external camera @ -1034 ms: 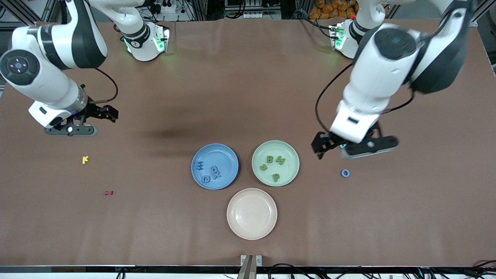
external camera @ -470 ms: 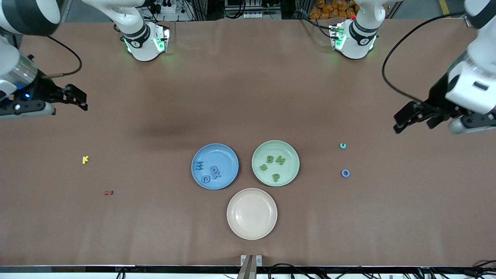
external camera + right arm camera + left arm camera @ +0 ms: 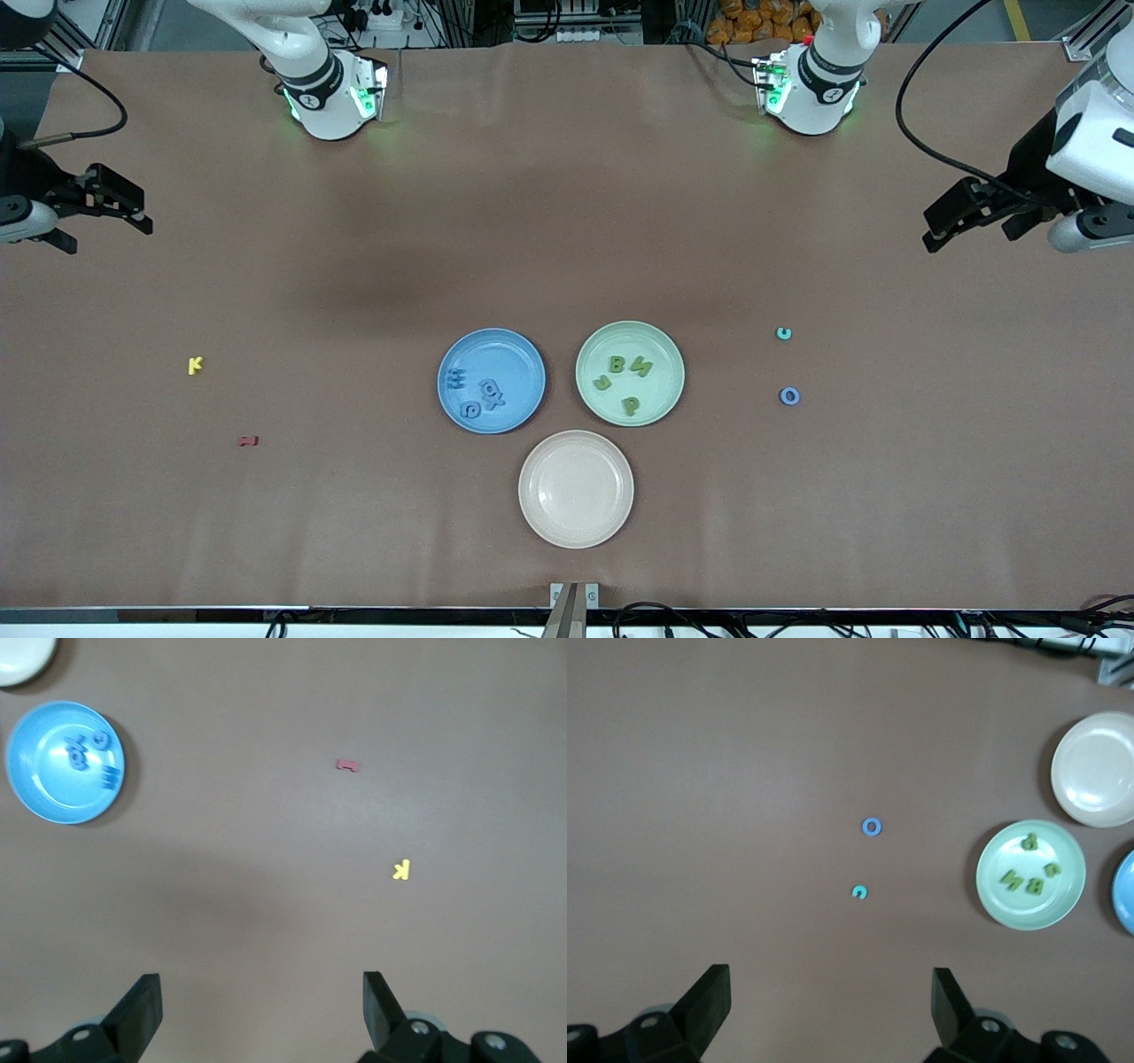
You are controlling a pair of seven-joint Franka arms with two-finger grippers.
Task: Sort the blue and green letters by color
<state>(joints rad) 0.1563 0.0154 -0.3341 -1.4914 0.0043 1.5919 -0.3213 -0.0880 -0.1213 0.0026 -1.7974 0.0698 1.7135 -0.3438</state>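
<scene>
Several periwinkle blue letters (image 3: pixel 485 392) lie in the blue plate (image 3: pixel 507 351), which also shows in the right wrist view (image 3: pixel 42 794). Green letters B, N, A, P (image 3: pixel 617 363) lie in the green plate (image 3: pixel 663 395), also in the left wrist view (image 3: pixel 1065 904). A blue O (image 3: pixel 789 396) (image 3: pixel 872 826) lies loose on the table toward the left arm's end. A small teal letter (image 3: pixel 783 333) (image 3: pixel 859 892) lies beside it, farther from the front camera. My left gripper (image 3: pixel 970 232) (image 3: pixel 830 988) is open and empty, high over the left arm's end. My right gripper (image 3: pixel 106 235) (image 3: pixel 260 992) is open and empty over the right arm's end.
An empty beige plate (image 3: pixel 576 532) sits nearer to the front camera than the two coloured plates. A yellow K (image 3: pixel 196 365) (image 3: pixel 401 870) and a dark red letter (image 3: pixel 249 440) (image 3: pixel 348 765) lie loose toward the right arm's end.
Both arms have pulled away from the middle toward their own ends of the table. The left gripper left the spot beside the blue O, and the teal letter now shows there.
</scene>
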